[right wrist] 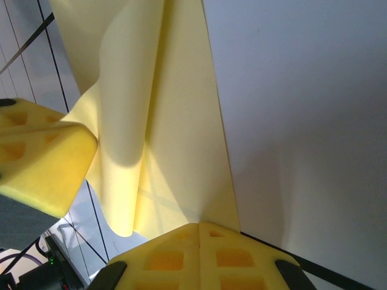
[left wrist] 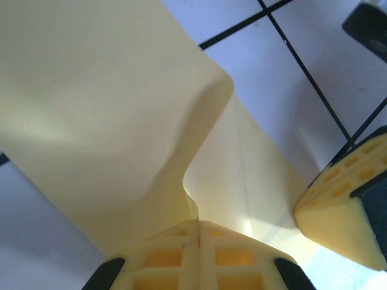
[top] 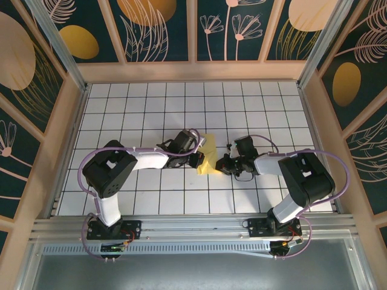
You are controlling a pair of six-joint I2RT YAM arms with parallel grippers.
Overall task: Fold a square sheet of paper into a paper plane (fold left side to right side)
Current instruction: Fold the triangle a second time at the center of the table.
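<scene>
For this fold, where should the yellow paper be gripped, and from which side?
Grip the paper at its lifted left edge, coming in low from the left, as the left gripper does. That flap curls up off the tiles, exposing both faces, while flat parts likely offer no purchase.

No text, label, brand, number or sign can be read. The square sheet of paper [left wrist: 91, 121] is seen to be plain. The table [top: 151, 96] is marked with black grid lines alone, and the wall panels [top: 157, 30] are painted with plant and disc motifs.
</scene>
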